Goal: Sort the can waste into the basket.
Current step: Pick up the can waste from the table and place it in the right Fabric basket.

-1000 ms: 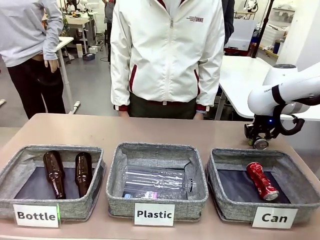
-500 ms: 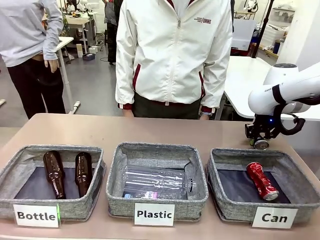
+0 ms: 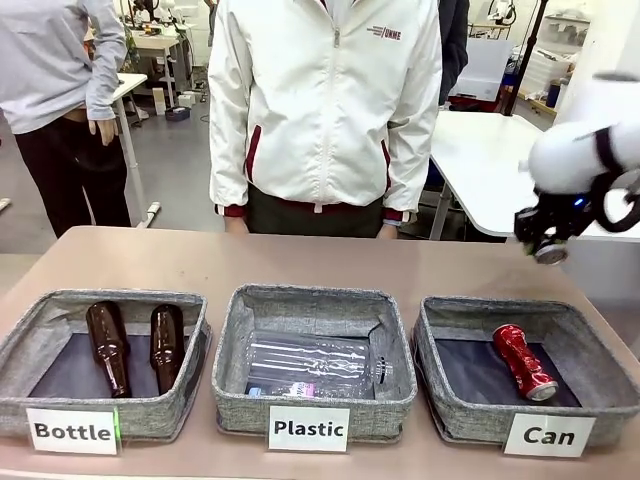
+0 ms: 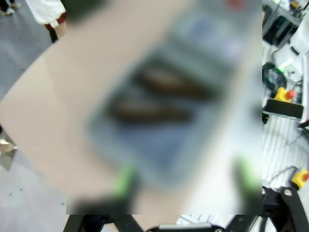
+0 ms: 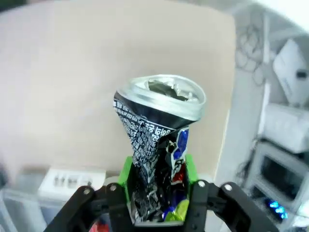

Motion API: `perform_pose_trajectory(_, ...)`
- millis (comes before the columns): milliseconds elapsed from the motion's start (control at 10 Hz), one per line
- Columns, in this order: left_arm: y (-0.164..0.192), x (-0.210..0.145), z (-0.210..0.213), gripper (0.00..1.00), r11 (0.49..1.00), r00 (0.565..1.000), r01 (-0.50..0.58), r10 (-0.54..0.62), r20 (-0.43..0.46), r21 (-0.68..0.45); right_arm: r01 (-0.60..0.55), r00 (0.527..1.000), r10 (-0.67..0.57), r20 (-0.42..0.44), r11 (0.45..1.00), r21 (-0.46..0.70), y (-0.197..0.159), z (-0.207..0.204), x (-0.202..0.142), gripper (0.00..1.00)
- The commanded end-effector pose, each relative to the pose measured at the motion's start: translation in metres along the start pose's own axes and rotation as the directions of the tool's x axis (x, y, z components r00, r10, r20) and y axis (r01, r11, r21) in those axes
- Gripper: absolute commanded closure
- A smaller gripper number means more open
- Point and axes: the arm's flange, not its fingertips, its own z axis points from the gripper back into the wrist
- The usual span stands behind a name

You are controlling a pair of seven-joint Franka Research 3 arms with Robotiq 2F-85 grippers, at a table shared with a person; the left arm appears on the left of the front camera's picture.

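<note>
Right claw (image 5: 158, 193): pinching crushed dark printed metal can (image 5: 157, 140), aloft behind grey felt "Can" basket (image 3: 462, 312) holding red can (image 3: 523, 361). Step: carry. Next: lower over basket, release

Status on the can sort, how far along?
Done: the red can lies in the Can basket. In hand: the right gripper is shut on the crushed dark can, raised behind the basket's far right corner. Left: carry it over the basket and release. The left gripper is open off to the near side of the Bottle basket.
</note>
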Motion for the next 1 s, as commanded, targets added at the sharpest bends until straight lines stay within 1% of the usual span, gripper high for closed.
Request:
perform_pose_trajectory(0, -0.001, 0.001, 0.000, 0.00, 1.000, 1.000, -0.014, 0.014, -0.005, -0.001, -0.397, 0.918, 0.397, 0.006, 0.918, 0.016, 0.018, 0.062, -0.060, 1.00)
perform_pose_trajectory(100, -0.001, 0.001, 0.000, 0.00, 1.000, 1.000, -0.014, 0.014, -0.005, -0.001, -0.510, 0.860, 0.510, -0.028, 0.860, 0.009, 0.029, 0.080, -0.080, 1.00)
perform_pose_trajectory(200, -0.001, 0.001, 0.000, 0.00, 1.000, 1.000, -0.014, 0.014, -0.005, -0.001, -0.629, 0.776, 0.629, -0.044, 0.777, 0.027, 0.039, 0.092, -0.098, 1.00)
perform_pose_trajectory(300, -0.001, 0.001, 0.000, 0.00, 1.000, 1.000, -0.014, 0.014, -0.005, -0.001, -0.769, 0.631, 0.775, -0.047, 0.632, 0.098, 0.049, 0.098, -0.117, 1.00)
perform_pose_trajectory(400, -0.001, 0.001, 0.000, 0.00, 1.000, 1.000, -0.014, 0.014, -0.005, -0.001, -0.883, 0.439, 0.898, -0.006, 0.433, 0.179, 0.057, 0.104, -0.138, 1.00)
perform_pose_trajectory(500, -0.001, 0.001, 0.000, 0.00, 1.000, 1.000, -0.014, 0.014, -0.005, -0.001, -0.913, 0.353, 0.936, -0.001, 0.345, 0.216, 0.060, 0.105, -0.154, 1.00)
perform_pose_trajectory(600, -0.001, 0.001, 0.000, 0.00, 1.000, 1.000, -0.014, 0.014, -0.005, -0.001, -0.916, 0.314, 0.949, -0.020, 0.308, 0.259, 0.066, 0.102, -0.164, 1.00)
perform_pose_trajectory(700, -0.001, 0.001, 0.000, 0.00, 1.000, 1.000, -0.014, 0.014, -0.005, -0.001, -0.912, 0.312, 0.950, 0.009, 0.297, 0.284, 0.062, 0.099, -0.169, 1.00)
perform_pose_trajectory(800, -0.001, 0.001, 0.000, 0.00, 1.000, 1.000, -0.014, 0.014, -0.005, -0.001, -0.900, 0.319, 0.946, 0.057, 0.284, 0.329, 0.058, 0.096, -0.172, 1.00)
perform_pose_trajectory(900, -0.001, 0.001, 0.000, 0.00, 1.000, 1.000, -0.014, 0.014, -0.005, -0.001, -0.896, 0.330, 0.941, 0.077, 0.287, 0.338, 0.056, 0.093, -0.172, 1.00)
